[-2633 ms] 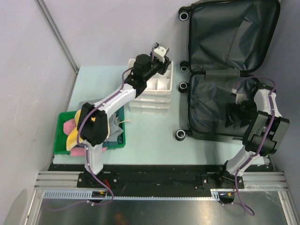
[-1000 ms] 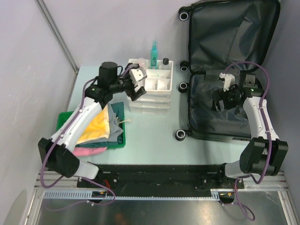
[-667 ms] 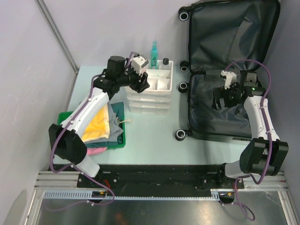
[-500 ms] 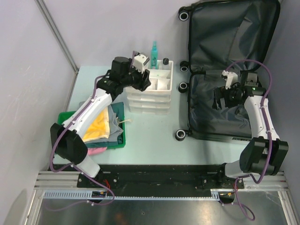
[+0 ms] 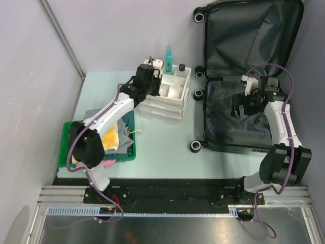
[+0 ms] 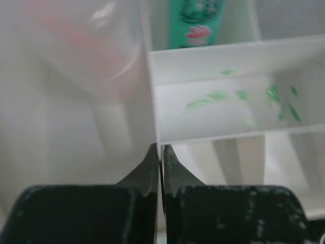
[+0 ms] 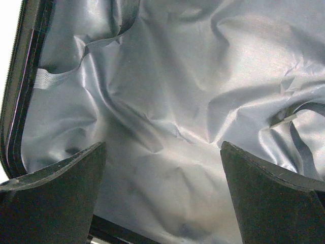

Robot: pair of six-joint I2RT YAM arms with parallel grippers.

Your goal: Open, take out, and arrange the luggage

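Pale-green table (image 5: 162,152), open luggage (image 5: 223,117) w/ crinkled grey lining (image 7: 167,101)

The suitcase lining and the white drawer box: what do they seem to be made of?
The suitcase lining is probably a thin synthetic fabric, dark grey with a soft sheen; it lies in loose creases and folds. The drawer box is most likely rigid plastic, white, glossy and slightly translucent; its thin straight dividers catch green reflections.
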